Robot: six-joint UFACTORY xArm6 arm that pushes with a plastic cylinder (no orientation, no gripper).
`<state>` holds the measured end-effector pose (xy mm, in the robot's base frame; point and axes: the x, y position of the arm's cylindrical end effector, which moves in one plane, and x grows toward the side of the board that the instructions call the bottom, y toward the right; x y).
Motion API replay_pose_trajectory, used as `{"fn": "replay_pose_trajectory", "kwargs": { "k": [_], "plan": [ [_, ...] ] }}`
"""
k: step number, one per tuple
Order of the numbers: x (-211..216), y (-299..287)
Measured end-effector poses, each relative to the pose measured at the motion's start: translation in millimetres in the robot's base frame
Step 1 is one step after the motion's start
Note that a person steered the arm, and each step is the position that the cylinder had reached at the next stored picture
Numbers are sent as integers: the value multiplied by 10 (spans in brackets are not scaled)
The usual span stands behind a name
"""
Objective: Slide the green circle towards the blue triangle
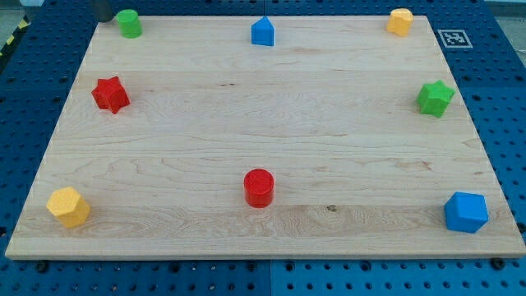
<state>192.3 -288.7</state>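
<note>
The green circle (128, 23) stands at the board's top left corner. The blue triangle (262, 31) stands at the middle of the top edge, well to the right of the green circle, with bare wood between them. A dark shape at the view's top edge looks like my rod. Its lower end, my tip (105, 18), is just left of the green circle, close to it. I cannot tell whether it touches the circle.
A red star (110, 94) is below the green circle. A yellow block (399, 21) is at the top right and a green star (435, 98) at the right. A red circle (258, 187), a yellow hexagon (67, 205) and a blue block (466, 212) lie near the wooden board's (271, 115) bottom edge.
</note>
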Motion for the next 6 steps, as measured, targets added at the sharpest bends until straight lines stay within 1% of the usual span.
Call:
{"fn": "replay_pose_trajectory", "kwargs": {
  "k": [1, 2, 3, 4, 5, 6],
  "plan": [
    [141, 145],
    [320, 419],
    [330, 771],
    [327, 867],
    [275, 834],
    [161, 834]
  ]
}}
